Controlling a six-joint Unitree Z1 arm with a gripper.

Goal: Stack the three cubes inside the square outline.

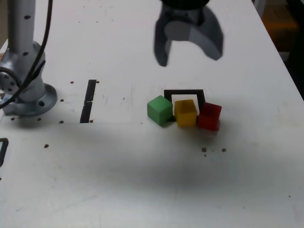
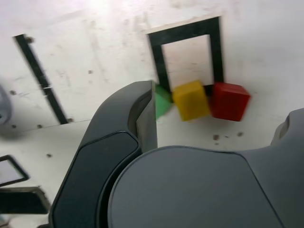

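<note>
A white table [image 1: 142, 180] fills the exterior view, with small dark specks scattered on it. At the left of centre a thin straight black strip [image 1: 88, 100] lies on it. At the far left edge, part of a black rounded outline [image 1: 3, 149] is seen.

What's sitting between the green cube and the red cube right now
The yellow cube lies between the green cube and the red cube, overlapping the square outline; both views show it.

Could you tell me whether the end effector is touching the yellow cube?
Apart: the exterior view shows the open end effector hanging well above the yellow cube, white table between them.
</note>
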